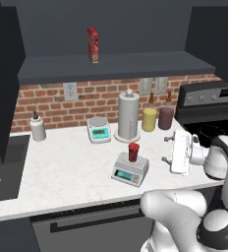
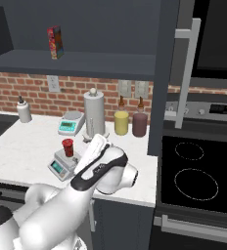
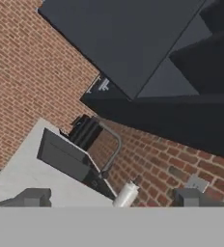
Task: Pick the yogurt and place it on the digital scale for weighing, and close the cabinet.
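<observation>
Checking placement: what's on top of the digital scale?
The yogurt stands upright on the digital scale platform. The platform beneath the cup is covered; the teal display stays visible.

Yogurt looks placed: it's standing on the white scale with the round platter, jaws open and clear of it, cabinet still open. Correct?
Not quite. The yogurt stands on the grey digital scale at the counter's front, not the white one by the paper towel roll; the left base view shows this. The gripper is open and clear, and the cabinet is open.

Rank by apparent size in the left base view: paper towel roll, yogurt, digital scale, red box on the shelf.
1. Paper towel roll.
2. Digital scale.
3. Red box, though it stands farther back, so unsure against the scale.
4. Yogurt.
</observation>
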